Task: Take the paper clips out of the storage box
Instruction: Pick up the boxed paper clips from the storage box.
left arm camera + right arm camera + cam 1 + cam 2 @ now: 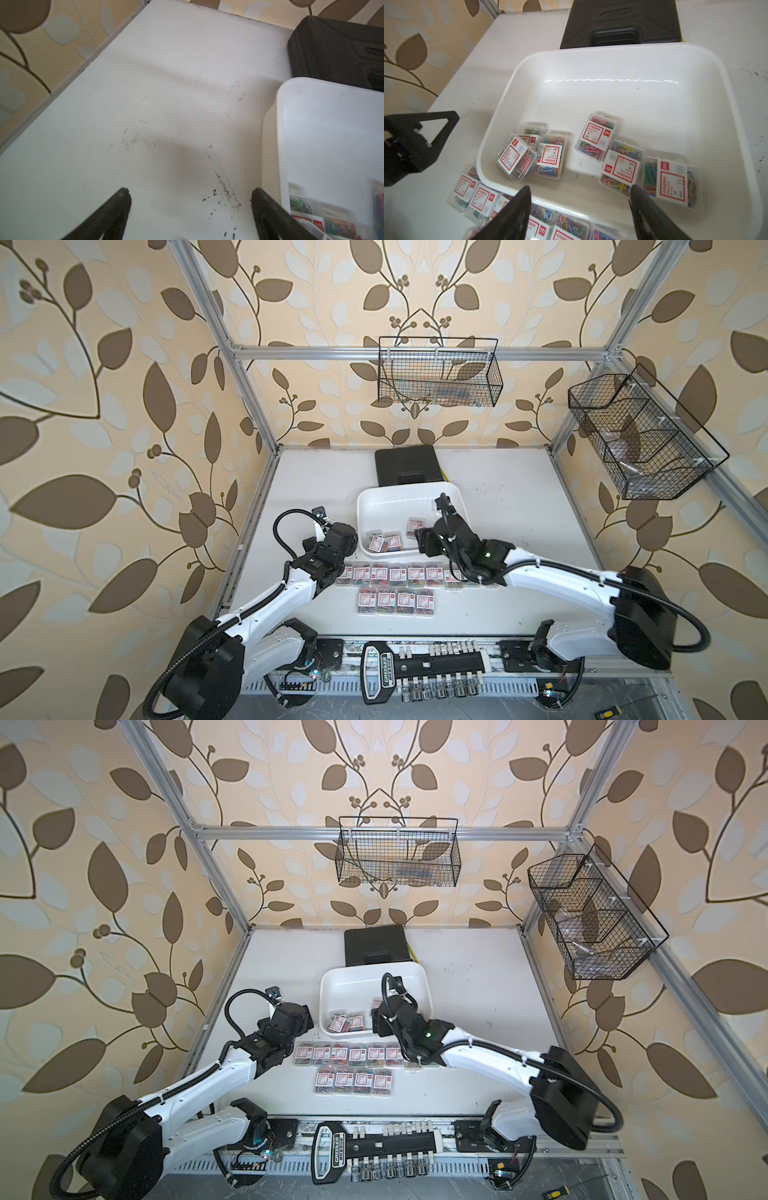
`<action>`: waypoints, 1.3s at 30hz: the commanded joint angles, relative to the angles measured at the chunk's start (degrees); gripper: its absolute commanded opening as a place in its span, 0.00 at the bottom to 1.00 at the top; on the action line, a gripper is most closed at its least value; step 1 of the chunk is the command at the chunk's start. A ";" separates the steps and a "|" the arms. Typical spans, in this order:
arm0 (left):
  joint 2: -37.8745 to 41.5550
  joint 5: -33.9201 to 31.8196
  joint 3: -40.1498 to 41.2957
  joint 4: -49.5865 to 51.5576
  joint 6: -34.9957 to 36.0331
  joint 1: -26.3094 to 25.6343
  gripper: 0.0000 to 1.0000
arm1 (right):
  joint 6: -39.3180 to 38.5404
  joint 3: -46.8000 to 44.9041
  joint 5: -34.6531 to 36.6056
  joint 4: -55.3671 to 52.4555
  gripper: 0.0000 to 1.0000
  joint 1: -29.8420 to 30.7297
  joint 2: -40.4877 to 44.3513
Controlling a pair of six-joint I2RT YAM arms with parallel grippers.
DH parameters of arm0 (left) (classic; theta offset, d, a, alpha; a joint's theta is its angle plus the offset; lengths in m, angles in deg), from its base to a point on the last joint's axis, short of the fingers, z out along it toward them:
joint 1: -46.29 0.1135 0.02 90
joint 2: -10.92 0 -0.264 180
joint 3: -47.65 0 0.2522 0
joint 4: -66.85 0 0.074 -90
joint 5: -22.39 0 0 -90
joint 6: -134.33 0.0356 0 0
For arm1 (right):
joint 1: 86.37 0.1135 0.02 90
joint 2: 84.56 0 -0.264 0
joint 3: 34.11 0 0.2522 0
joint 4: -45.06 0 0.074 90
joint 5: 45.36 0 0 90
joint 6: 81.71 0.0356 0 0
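about six boxes of paper clips [620,166] lie in the storage box [612,60], along its near wall. the closest lies just ahead of the right jaws, long axis pointing away; these are spread, empty. left jaws, spread and empty, hover over the table [145,83] beside its left wall, farther off.

Black case [406,466] — 2 wire baskets [438,373]
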State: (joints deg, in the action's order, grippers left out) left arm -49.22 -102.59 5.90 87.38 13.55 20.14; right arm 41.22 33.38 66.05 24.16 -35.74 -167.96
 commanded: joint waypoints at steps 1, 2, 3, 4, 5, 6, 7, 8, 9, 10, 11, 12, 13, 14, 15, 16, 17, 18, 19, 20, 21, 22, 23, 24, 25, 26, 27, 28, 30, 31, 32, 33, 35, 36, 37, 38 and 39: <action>0.88 -0.15 -0.96 -2.10 1.21 0.32 0.93 | -1.53 7.39 -0.22 -7.36 0.75 -1.90 -7.91; 1.06 -0.10 -0.85 -2.18 1.24 0.31 0.93 | -0.95 9.88 -0.69 -8.91 0.76 -2.78 -10.86; 1.24 -0.17 -0.78 -2.19 1.18 0.34 0.93 | -0.55 12.02 -1.94 -10.00 0.76 -3.68 -13.45; 1.33 -0.17 -0.73 -2.23 1.17 0.31 0.93 | -0.17 13.64 -2.67 -10.89 0.76 -4.35 -15.76; 1.43 -0.21 -0.60 -2.28 1.21 0.31 0.93 | 0.03 15.43 -3.13 -11.72 0.76 -4.71 -18.01; 1.51 -0.22 -0.60 -2.28 1.17 0.27 0.93 | 0.15 16.98 -3.00 -12.52 0.77 -4.92 -19.96; 1.60 -0.26 -0.55 -2.28 1.25 0.23 0.93 | 0.27 18.68 -2.27 -13.45 0.79 -4.87 -21.43; 1.69 -0.20 -0.51 -2.28 1.15 0.23 0.93 | 0.45 20.18 -1.37 -14.37 0.82 -4.94 -23.04; 1.78 -0.14 -0.42 -2.28 1.17 0.25 0.93 | 0.63 21.30 -0.56 -15.48 0.84 -5.02 -24.58; 1.78 -0.12 -0.45 -2.28 1.20 0.23 0.94 | 0.75 22.34 0.00 -16.15 0.85 -5.02 -25.76; 1.87 -0.10 -0.38 -2.28 1.16 0.23 0.94 | 0.97 23.27 0.24 -16.62 0.86 -5.18 -27.00; 1.87 -0.07 -0.40 -2.28 1.19 0.27 0.94 | 0.99 24.06 0.00 -16.81 0.86 -5.27 -28.26; 1.87 -0.08 -0.39 -2.28 1.17 0.25 0.94 | 1.04 24.72 -0.20 -17.09 0.85 -5.42 -29.51; 1.87 0.02 -0.38 -2.28 1.19 0.22 0.94 | 1.26 25.64 -0.46 -17.54 0.83 -5.52 -30.83; 1.87 0.08 -0.40 -2.28 1.17 0.22 0.94 | 1.42 26.52 -0.64 -18.04 0.81 -5.54 -32.12; 1.87 0.09 -0.40 -2.33 1.17 0.23 0.94 | 1.44 27.17 -0.73 -18.38 0.80 -5.54 -33.09; 1.87 0.06 -0.37 -2.28 1.17 0.22 0.94 | 1.69 27.72 -0.47 -18.67 0.79 -5.57 -33.95; 1.89 0.13 -0.40 -2.28 1.17 0.27 0.94 | 1.96 28.12 -0.21 -18.92 0.77 -5.58 -34.66; 1.95 0.18 -0.40 -2.28 1.18 0.25 0.94 | 2.24 28.33 -0.05 -18.88 0.77 -5.63 -35.17; 1.96 0.17 -0.40 -2.28 1.17 0.27 0.94 | 2.39 28.43 0.05 -18.81 0.76 -5.67 -35.63; 1.96 0.20 -0.40 -2.28 1.17 0.26 0.94 | 2.58 28.53 0.05 -18.51 0.74 -5.81 -35.99; 1.96 0.24 -0.32 -2.28 1.18 0.27 0.94 | 2.74 28.62 -0.02 -18.28 0.73 -5.89 -36.34; 1.96 0.27 -0.35 -2.27 1.18 0.27 0.94 | 2.83 28.96 -0.35 -17.97 0.71 -6.06 -36.76; 1.96 0.34 -0.29 -2.28 1.19 0.23 0.94 | 2.90 29.35 -0.83 -17.83 0.69 -6.22 -37.15; 1.91 0.33 -0.24 -2.28 1.17 0.22 0.94 | 2.97 29.70 -1.08 -17.82 0.67 -6.31 -37.47; 1.88 0.36 -0.39 -2.27 1.17 0.24 0.94 | 2.93 30.14 -1.36 -17.85 0.64 -6.41 -37.69; 1.87 0.28 -0.40 -2.28 1.17 0.28 0.94 | 2.93 30.51 -1.37 -18.07 0.62 -6.43 -37.78; 1.78 0.16 -0.40 -2.28 1.17 0.27 0.94 | 2.85 30.71 -1.27 -18.16 0.60 -6.42 -37.72; 1.69 0.15 -0.47 -2.19 1.17 0.22 0.94 | 2.76 30.66 -0.69 -18.42 0.56 -6.42 -36.83; 1.69 0.07 -0.48 -2.15 1.08 0.22 0.94 | 2.61 30.56 -0.35 -18.44 0.55 -6.42 -36.17; 1.74 0.07 -0.44 -2.12 1.08 0.23 0.94 | 2.43 30.37 0.06 -18.65 0.53 -6.42 -35.25; 1.78 0.09 -0.41 -2.10 1.09 0.23 0.94 | 2.26 30.18 0.66 -18.90 0.52 -6.47 -34.17; 1.86 0.01 -0.40 -2.11 1.00 0.23 0.94 | 1.89 29.40 1.96 -19.55 0.49 -6.42 -31.24; 1.91 -0.01 -0.40 -2.11 1.00 0.27 0.94 | 1.72 28.60 2.71 -19.88 0.48 -6.46 -29.33; 1.96 -0.01 -0.40 -2.11 0.99 0.23 0.94 | 1.70 27.79 3.25 -20.08 0.47 -6.49 -27.37; 1.96 -0.07 -0.37 -2.10 1.02 0.23 0.94 | 1.72 26.58 3.75 -20.07 0.46 -6.47 -24.92; 1.96 0.08 -0.40 -2.11 0.99 0.23 0.94 | 1.88 24.81 4.03 -19.72 0.46 -6.42 -22.43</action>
State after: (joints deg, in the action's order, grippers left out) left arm -48.41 -102.09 5.90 86.37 14.12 20.14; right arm 43.19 60.46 66.68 6.10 -42.12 -198.36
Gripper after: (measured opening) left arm 0.936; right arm 0.529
